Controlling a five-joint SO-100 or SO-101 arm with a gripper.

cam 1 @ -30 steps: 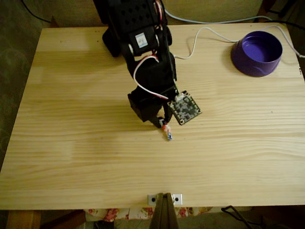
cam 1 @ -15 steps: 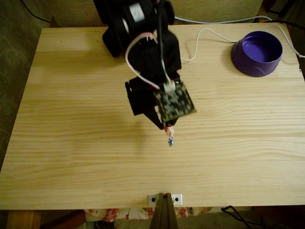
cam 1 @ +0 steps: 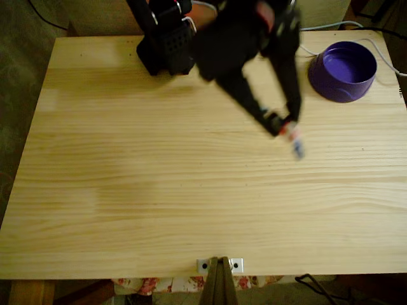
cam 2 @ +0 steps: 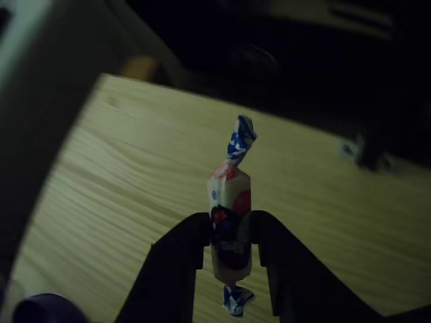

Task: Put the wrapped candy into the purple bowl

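The wrapped candy point(cam 1: 294, 140) hangs above the table in the fixed view, blurred, white and orange with a bluish end. My gripper point(cam 1: 287, 127) is shut on it, the black arm stretched out from the back toward the right. In the other view the candy point(cam 2: 231, 222) stands upright between the two black fingers point(cam 2: 178, 259), its blue twisted ends sticking out above and below; the gripper point(cam 2: 231, 232) pinches its middle. The purple bowl point(cam 1: 343, 71) sits at the table's back right, up and to the right of the candy. A sliver of the bowl point(cam 2: 40, 309) shows at the bottom left of the other view.
A white cable point(cam 1: 331, 27) runs along the table's back edge near the bowl. The arm's base point(cam 1: 164, 44) stands at the back centre. A metal clamp point(cam 1: 219, 265) is fixed at the front edge. The wooden table point(cam 1: 127, 190) spreads wide on the left and front.
The arm has lifted the candy off the table's middle and swung it right and toward the back, nearer the bowl. The gripper has stayed shut on it.
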